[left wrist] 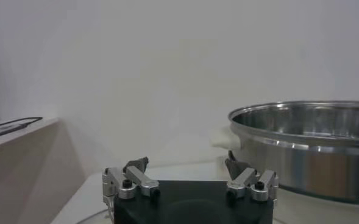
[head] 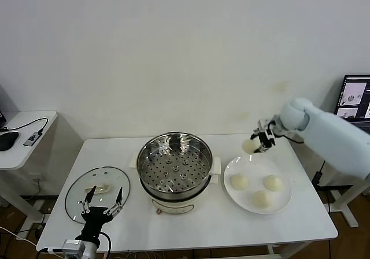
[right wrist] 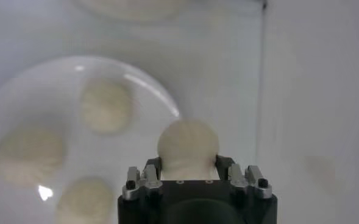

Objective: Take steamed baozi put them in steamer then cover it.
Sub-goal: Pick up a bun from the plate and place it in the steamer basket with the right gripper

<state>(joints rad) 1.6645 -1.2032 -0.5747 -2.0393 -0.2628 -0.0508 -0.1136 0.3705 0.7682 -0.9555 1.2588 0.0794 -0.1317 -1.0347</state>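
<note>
My right gripper [head: 254, 144] is shut on one steamed baozi [head: 248, 147], held in the air over the far edge of the white plate [head: 254, 165]. The right wrist view shows this baozi [right wrist: 188, 146] pinched between the gripper's [right wrist: 188, 163] fingers, with three more baozi [right wrist: 106, 105] lying on the plate [right wrist: 57, 73] below. The steamer [head: 173, 196] stands mid-table, its perforated tray bare. The glass cover [head: 75, 204] lies flat at the front left. My left gripper [head: 104, 195] hangs open over it, also seen open [left wrist: 186, 161] beside the steamer [left wrist: 307, 152].
A white side table [head: 23, 134] with a black mouse and a cable stands to the left. A monitor [head: 354, 97] sits at the far right. The wall runs close behind the work table.
</note>
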